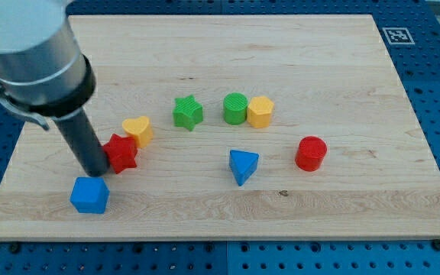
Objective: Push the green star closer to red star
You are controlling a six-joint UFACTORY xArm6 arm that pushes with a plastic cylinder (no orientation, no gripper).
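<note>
The green star [188, 111] lies near the middle of the wooden board [342, 206]. The red star [121, 153] lies to its lower left, touching a yellow heart [138, 130]. My tip [98, 172] rests on the board against the red star's left side, far to the lower left of the green star.
A blue cube-like block [90, 195] lies just below my tip. A green cylinder [235, 108] and a yellow hexagonal block [260, 111] touch each other right of the green star. A blue triangle [243, 165] and a red cylinder [311, 153] lie further right.
</note>
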